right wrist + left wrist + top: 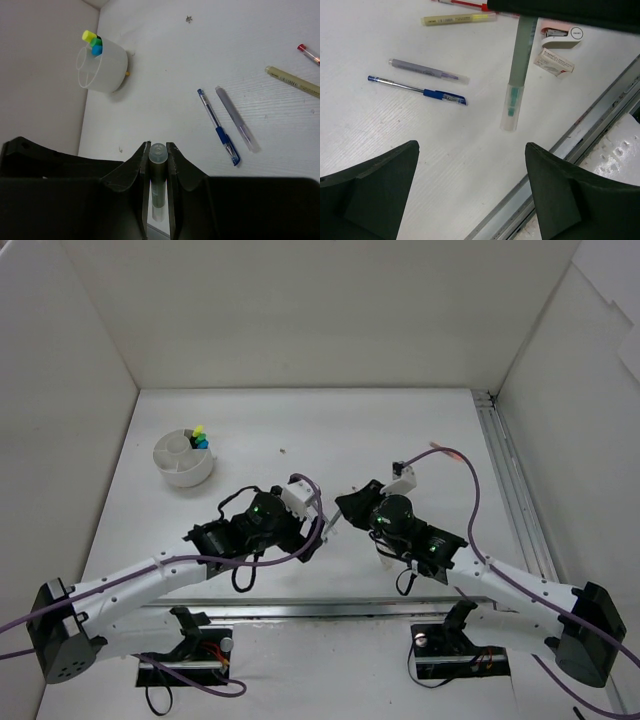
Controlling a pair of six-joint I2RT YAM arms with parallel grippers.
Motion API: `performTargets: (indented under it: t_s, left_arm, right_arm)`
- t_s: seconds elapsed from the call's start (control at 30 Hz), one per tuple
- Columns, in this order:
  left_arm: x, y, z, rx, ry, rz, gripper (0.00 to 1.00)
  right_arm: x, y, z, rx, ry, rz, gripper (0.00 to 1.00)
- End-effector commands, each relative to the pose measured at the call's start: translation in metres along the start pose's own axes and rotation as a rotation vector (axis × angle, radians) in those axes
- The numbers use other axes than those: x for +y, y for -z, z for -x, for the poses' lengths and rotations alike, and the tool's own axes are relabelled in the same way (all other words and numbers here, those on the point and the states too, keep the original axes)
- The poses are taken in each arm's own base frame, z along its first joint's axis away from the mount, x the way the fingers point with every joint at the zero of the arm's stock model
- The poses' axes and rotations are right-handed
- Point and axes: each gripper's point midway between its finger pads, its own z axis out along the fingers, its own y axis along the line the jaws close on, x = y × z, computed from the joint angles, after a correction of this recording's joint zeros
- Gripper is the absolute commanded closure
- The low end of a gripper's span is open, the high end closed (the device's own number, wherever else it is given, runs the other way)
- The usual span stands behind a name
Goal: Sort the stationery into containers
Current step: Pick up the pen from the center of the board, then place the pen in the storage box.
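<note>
My right gripper [157,148] is shut on a grey-green pen [159,175] with a clear cap, held lengthwise between the fingers. In the left wrist view that pen [517,70] hangs slanted above the table, just ahead of my open left gripper [471,146], which holds nothing. From above, the two grippers meet mid-table, left gripper [316,532] beside right gripper [347,508]. A blue pen [417,90], a grey pen [427,70], a beige stick [458,19] and a tan eraser block [554,62] lie on the table. The round white tub [185,458] stands far left with highlighters [200,436] upright in it.
A white and pink stapler-like item [561,36] lies next to the eraser block. A red pen [308,53] lies at the right. A metal rail [570,145] runs along the near table edge and another rail [510,480] along the right. White walls enclose the table.
</note>
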Motion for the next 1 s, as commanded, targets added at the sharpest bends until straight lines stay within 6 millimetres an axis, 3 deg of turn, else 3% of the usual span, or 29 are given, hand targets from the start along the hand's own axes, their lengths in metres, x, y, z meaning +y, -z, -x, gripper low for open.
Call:
performTargets:
  t_s: [0.0,0.2,0.27,0.37,0.57,0.73,0.97]
  left_arm:
    - [-0.012,-0.001,0.02,-0.094,0.006,-0.058,0.18]
    - [-0.035,-0.008,0.029,-0.146,-0.025,-0.189,0.22]
    - [-0.038,-0.009,0.042,-0.186,-0.039,-0.202,0.26]
    - [-0.037,-0.014,0.044,-0.185,-0.047,-0.19,0.36]
    - [-0.035,-0.022,0.039,-0.157,-0.037,-0.176,0.64]
    - [-0.03,-0.018,0.046,-0.196,-0.019,-0.149,0.78]
    - [-0.033,-0.014,0.059,-0.232,-0.037,-0.16,0.79]
  right_arm:
    - [0.02,0.007,0.027,-0.062,-0.113,0.044,1.0]
    - [0.03,0.001,0.021,0.006,-0.185,0.099,1.0]
    - [0.033,-0.002,0.015,0.036,-0.2,0.119,1.0]
    - [0.033,-0.006,0.012,0.06,-0.22,0.129,1.0]
    - [0.026,-0.007,0.017,0.046,-0.27,0.13,1.0]
    - [0.02,-0.006,0.019,0.036,-0.285,0.125,1.0]
    - [0.023,-0.014,0.011,0.067,-0.293,0.14,1.0]
